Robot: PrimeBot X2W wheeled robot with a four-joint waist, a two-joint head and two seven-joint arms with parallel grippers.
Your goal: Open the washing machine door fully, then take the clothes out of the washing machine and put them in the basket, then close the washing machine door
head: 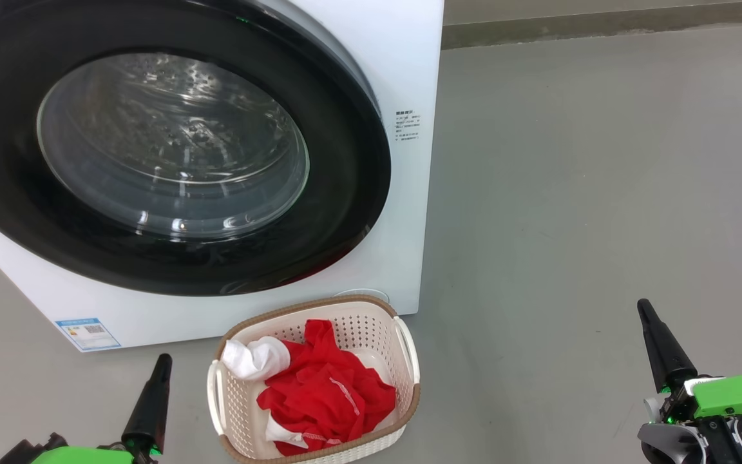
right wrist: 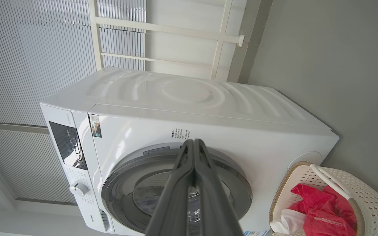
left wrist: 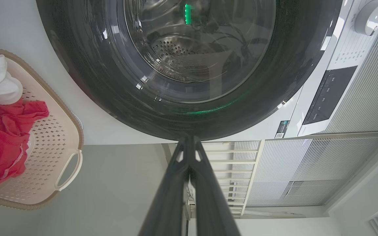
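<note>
Well, my left gripper (head: 161, 364) and right gripper (head: 645, 310) sit pinched together (empty) in the lower corners. The clothes (head: 326, 393) lie in the basket (head: 358, 303).

washing machine door (head: 351, 193): glossy blk rim, clear glass bowl
washing machine (head: 409, 64): smooth white, slight gloss
drum (left wrist: 172, 54): shiny perforated metal
basket (head: 364, 322): matt cream plastic, perforated
clothes (head: 326, 393): soft red/white cloth
floor (head: 603, 193): matt grey, smooth

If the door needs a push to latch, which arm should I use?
Probably left. The left gripper points at the washing machine door, just under its rim; the right gripper sits out past the washing machine.
</note>
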